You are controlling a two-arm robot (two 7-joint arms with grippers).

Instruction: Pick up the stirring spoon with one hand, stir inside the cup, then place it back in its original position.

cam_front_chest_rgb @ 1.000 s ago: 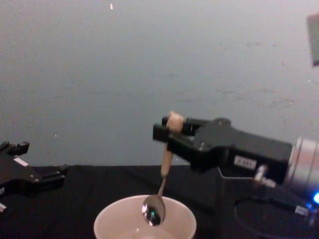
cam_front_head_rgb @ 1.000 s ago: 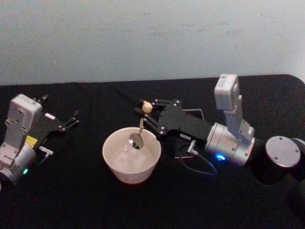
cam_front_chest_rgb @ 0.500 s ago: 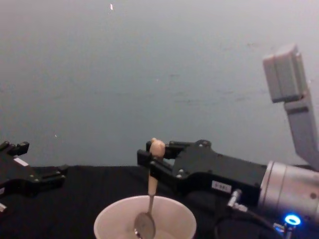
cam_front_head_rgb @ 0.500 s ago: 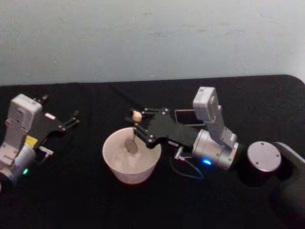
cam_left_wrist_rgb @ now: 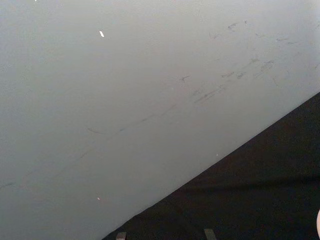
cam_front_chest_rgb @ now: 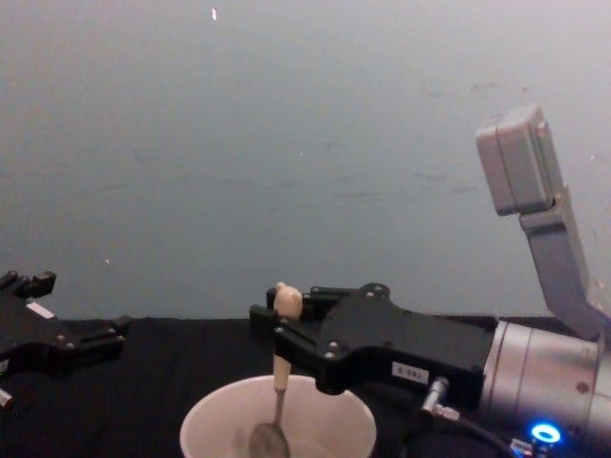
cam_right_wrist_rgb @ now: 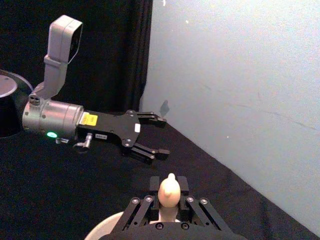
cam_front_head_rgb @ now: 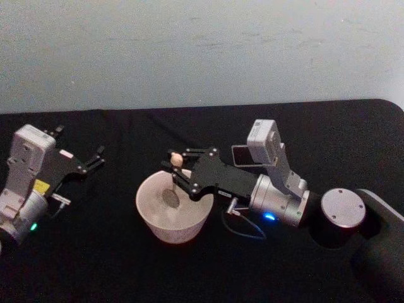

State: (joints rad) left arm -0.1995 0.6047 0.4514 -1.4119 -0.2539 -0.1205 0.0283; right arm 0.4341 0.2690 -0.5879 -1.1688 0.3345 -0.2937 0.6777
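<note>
The cream-white cup (cam_front_head_rgb: 172, 211) stands on the black table, near its middle. The stirring spoon (cam_front_head_rgb: 173, 181) hangs upright with its metal bowl (cam_front_chest_rgb: 269, 441) down inside the cup (cam_front_chest_rgb: 334, 416) and its beige knob (cam_front_chest_rgb: 286, 301) up. My right gripper (cam_front_head_rgb: 180, 169) is shut on the spoon's handle just under the knob, reaching in from the right. In the right wrist view the knob (cam_right_wrist_rgb: 169, 191) sticks up between the fingers. My left gripper (cam_front_head_rgb: 95, 158) rests open at the table's left, apart from the cup, also seen as the left gripper (cam_right_wrist_rgb: 150, 135).
A dark square holder (cam_front_head_rgb: 243, 154) lies on the table behind my right arm. A loose cable (cam_front_head_rgb: 247, 225) loops to the right of the cup. A pale wall stands behind the table's far edge.
My right gripper has carried the spoon left and down, so the spoon's bowl has sunk from the cup's rim deeper into the cup. The left arm has stayed still.
</note>
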